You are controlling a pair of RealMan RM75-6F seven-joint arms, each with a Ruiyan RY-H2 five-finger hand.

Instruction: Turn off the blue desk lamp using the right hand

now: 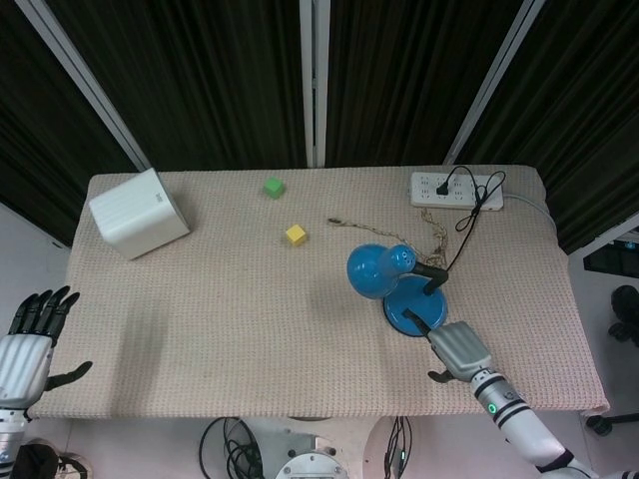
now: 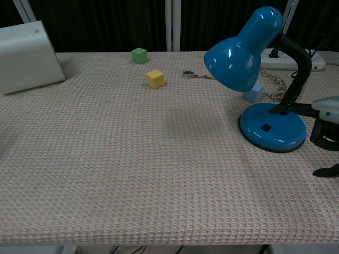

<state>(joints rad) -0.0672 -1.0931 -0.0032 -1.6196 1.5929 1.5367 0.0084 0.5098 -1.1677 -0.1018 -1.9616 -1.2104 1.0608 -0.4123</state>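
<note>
Lamp point(image 1: 399, 284) stands right of two cubes point(image 1: 296, 235).

The lamp point(image 2: 249, 50) is glossy blue with a black neck. The table cloth point(image 1: 250, 309) is beige with a waffle weave. The cubes are green point(image 1: 274, 187), yellow point(image 1: 296, 235) and light blue point(image 2: 252, 92). The box point(image 1: 138, 213) and power strip point(image 1: 456, 189) are white; the curtains point(image 1: 220, 70) are black.

Cloth-covered table point(image 1: 230, 329) with blue desk lamp point(image 1: 399, 289), white box point(image 1: 138, 213), power strip point(image 1: 456, 189), yellow cube point(image 1: 296, 235), green cube point(image 1: 274, 187).
</note>
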